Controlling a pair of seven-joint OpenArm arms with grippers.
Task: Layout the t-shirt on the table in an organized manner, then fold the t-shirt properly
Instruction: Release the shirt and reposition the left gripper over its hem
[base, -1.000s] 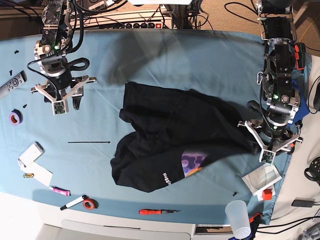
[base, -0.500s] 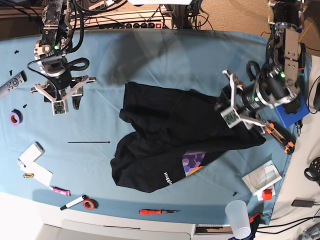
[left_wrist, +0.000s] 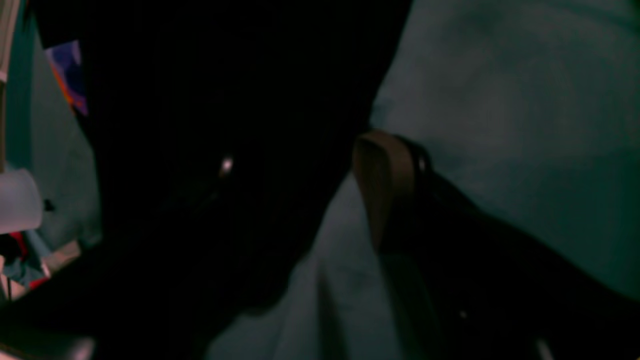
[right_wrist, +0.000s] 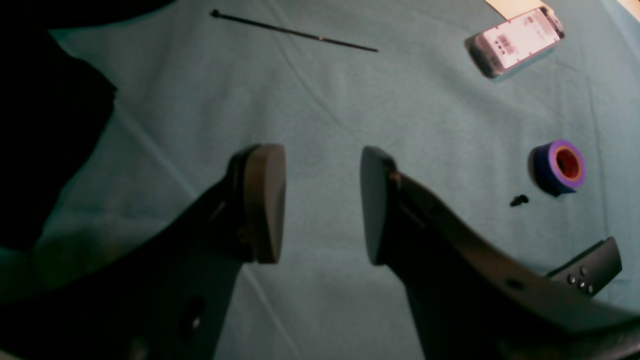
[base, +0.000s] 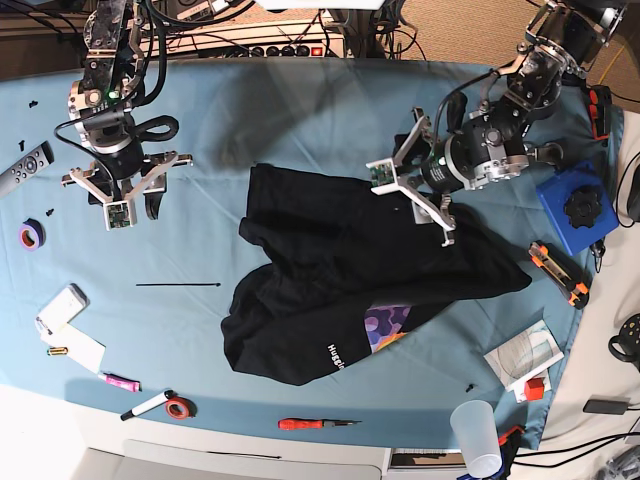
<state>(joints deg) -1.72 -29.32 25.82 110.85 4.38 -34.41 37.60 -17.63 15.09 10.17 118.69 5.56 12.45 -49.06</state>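
Left pincer (base: 412, 195) has swung from the surface's (base: 300, 110) right edge to the crumpled t-shirt's (base: 350, 270) far hem, mid-surface, jaws spread; right pincer (right_wrist: 322, 205) idle, wide. Risk: pinching several layers, dragging folds.

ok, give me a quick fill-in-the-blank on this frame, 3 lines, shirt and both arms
The t-shirt lies crumpled on the table, its purple print facing ____.
The right gripper hangs over bare cloth with its fingers ____.
The left gripper is over the shirt's ____ edge in the base view.

Missing words: up; open; top
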